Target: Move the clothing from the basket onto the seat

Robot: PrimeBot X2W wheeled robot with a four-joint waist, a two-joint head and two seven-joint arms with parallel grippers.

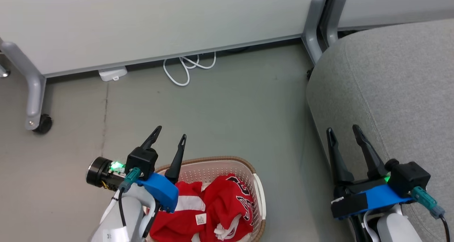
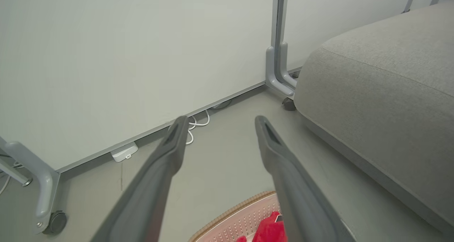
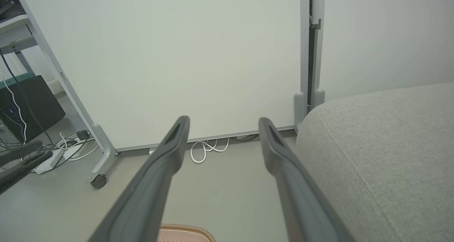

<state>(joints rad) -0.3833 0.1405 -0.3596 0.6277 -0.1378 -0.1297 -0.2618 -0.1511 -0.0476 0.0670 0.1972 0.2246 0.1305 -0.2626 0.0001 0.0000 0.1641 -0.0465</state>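
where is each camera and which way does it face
head view: on the head, looking down at basket, clothing, seat; left gripper and right gripper show.
left wrist view: on that wrist, along its fingers toward the partition, basket below.
right wrist view: on that wrist, along its fingers, partition ahead, seat right.
shared: the white cable.

One basket (image 1: 212, 169). Two red garments (image 1: 209, 208): one white-banded garment (image 1: 186, 196), one lettered jersey (image 1: 228, 199). One grey seat (image 1: 397, 93). Two end effectors: left end effector (image 1: 170, 133), right end effector (image 1: 343, 128). One white cable (image 1: 184, 70).
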